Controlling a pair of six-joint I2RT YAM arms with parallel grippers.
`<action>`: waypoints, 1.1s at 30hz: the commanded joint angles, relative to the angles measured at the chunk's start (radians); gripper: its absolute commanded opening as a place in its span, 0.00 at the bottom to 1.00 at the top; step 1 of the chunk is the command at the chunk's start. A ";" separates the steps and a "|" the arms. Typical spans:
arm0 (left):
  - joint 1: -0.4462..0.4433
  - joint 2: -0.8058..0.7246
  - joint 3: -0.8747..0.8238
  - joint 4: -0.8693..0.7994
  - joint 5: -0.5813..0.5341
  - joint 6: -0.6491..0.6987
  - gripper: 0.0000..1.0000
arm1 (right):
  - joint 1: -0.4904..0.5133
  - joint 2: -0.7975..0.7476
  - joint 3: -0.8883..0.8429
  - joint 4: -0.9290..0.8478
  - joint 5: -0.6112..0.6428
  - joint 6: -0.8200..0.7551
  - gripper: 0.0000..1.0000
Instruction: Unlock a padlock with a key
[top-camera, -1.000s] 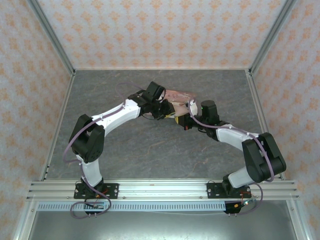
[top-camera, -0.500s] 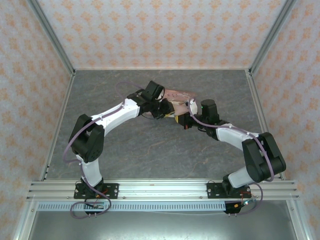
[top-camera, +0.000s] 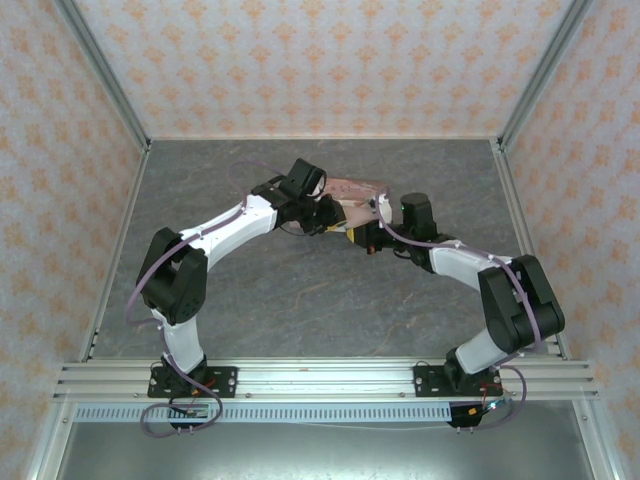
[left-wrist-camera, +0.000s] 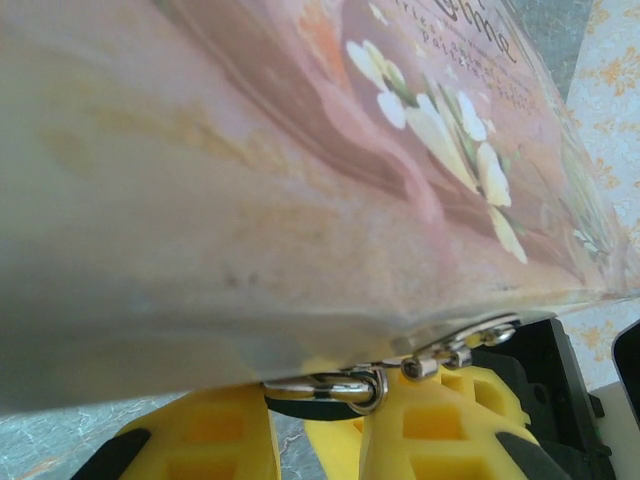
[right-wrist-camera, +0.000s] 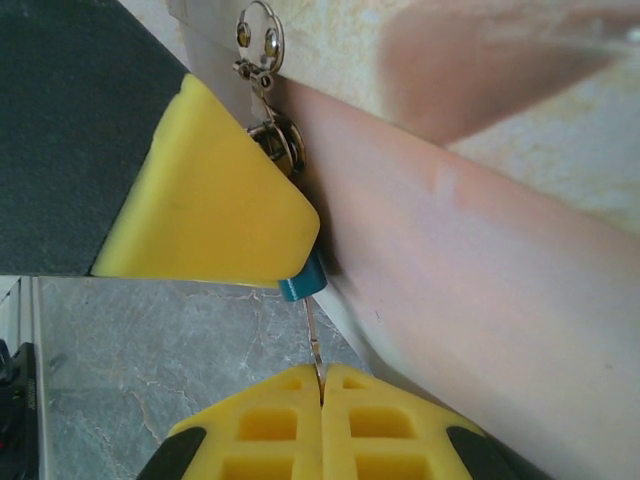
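Observation:
The tiny teal padlock (right-wrist-camera: 303, 283) hangs at the metal hasp (right-wrist-camera: 262, 60) of the pink illustrated box (right-wrist-camera: 480, 250). My left gripper (left-wrist-camera: 320, 420) is shut on the padlock, and one yellow finger (right-wrist-camera: 210, 200) hides most of its body. The metal shackle (left-wrist-camera: 345, 390) shows between the left fingers, under the box (left-wrist-camera: 300, 150). My right gripper (right-wrist-camera: 322, 388) is shut on the thin silvery key (right-wrist-camera: 314, 345), whose tip meets the padlock's lower end. From above, the left gripper (top-camera: 328, 222) and right gripper (top-camera: 358, 236) meet at the box's near edge (top-camera: 355, 188).
The grey marbled table (top-camera: 300, 300) lies open in front of the box and to both sides. Patterned walls and aluminium posts (top-camera: 105, 90) enclose the workspace. A metal rail (top-camera: 320, 375) runs along the near edge.
Both wrists have shifted slightly towards the back and left at the box. The grips on padlock and key are unchanged.

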 joint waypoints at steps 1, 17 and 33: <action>-0.026 -0.005 0.029 0.032 0.076 0.053 0.15 | -0.013 -0.004 0.069 0.125 -0.067 0.003 0.00; -0.024 -0.005 0.019 0.059 0.102 0.025 0.15 | 0.005 0.040 0.096 0.099 -0.009 -0.035 0.00; -0.024 -0.001 0.041 0.044 0.120 0.004 0.15 | 0.014 0.072 0.099 0.137 0.016 -0.057 0.00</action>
